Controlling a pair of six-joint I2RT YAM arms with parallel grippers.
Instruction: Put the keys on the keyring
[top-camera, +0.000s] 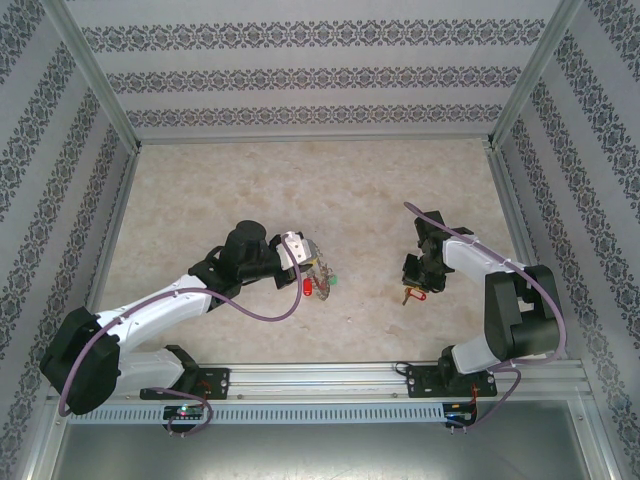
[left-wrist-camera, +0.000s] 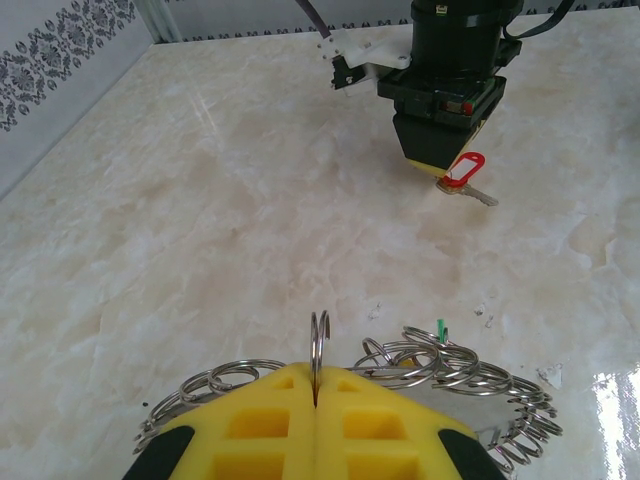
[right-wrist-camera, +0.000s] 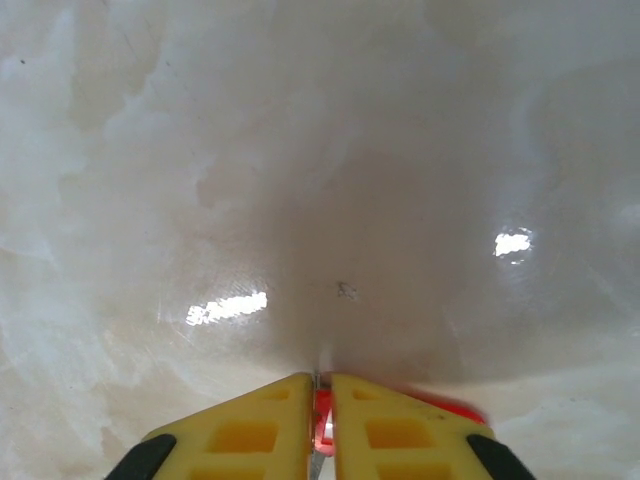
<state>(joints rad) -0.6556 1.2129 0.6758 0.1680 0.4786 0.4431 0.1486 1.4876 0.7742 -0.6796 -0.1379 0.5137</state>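
Left wrist view: the keyring (left-wrist-camera: 480, 380) is held up above the marbled tabletop (left-wrist-camera: 200, 220) in my left gripper (left-wrist-camera: 316, 398), and its fringe of silvery rings is fanning out on both sides of the yellow pads. I am pinching one link (left-wrist-camera: 319, 345) edge-on between those pads, which are pressed fully together, so it is standing upright above them. A small green tag (left-wrist-camera: 441, 328) is sticking up at the hoop's far rim.

Well apart from the ring, across the table, my right gripper (left-wrist-camera: 440, 165) is pointing down at the surface and clamping a red-tagged key (left-wrist-camera: 463, 170). Its metal blade is poking out beside the tag, close to the tabletop. From the right wrist, my pads are sitting almost together with the red plastic squeezed between them. From above, another red piece (top-camera: 308, 287) is showing just beside the hoop, across it from the green tag.
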